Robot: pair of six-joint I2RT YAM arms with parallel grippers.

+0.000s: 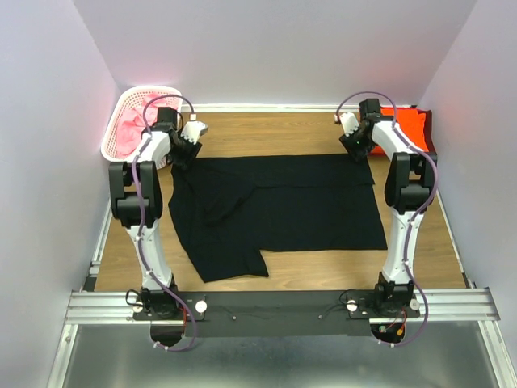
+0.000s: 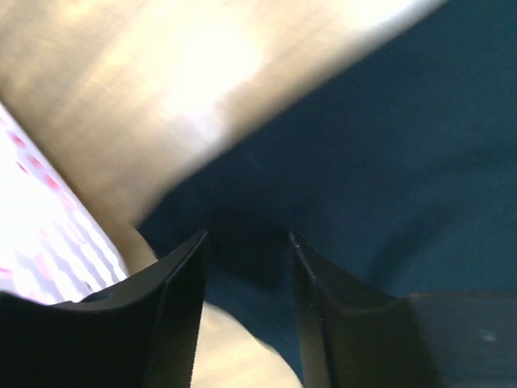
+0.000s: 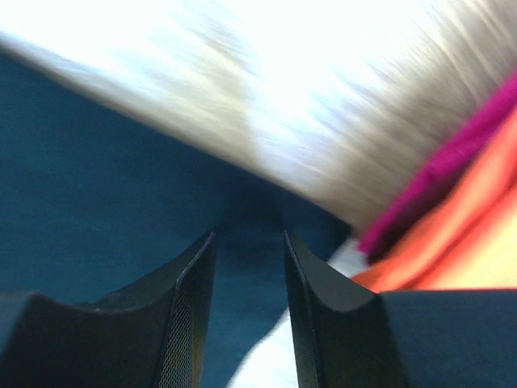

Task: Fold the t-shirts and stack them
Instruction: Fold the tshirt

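Observation:
A black t-shirt (image 1: 283,202) lies spread flat across the wooden table, with one sleeve and side part folded in along the far edge. My left gripper (image 1: 182,158) hangs over its far left corner. In the left wrist view the left gripper (image 2: 246,236) is open, and the dark cloth (image 2: 388,145) lies under the gap. My right gripper (image 1: 355,153) is over the far right corner. It (image 3: 249,234) is open too, the cloth (image 3: 97,162) lying flat beneath it. An orange t-shirt (image 1: 408,129) lies folded at the far right, and a maroon one (image 3: 452,178) shows beside it.
A white lattice basket (image 1: 129,101) stands at the far left corner with pink t-shirts (image 1: 129,133) in it, close to my left arm. The basket wall (image 2: 48,242) shows just left of my left fingers. Side walls close in the table.

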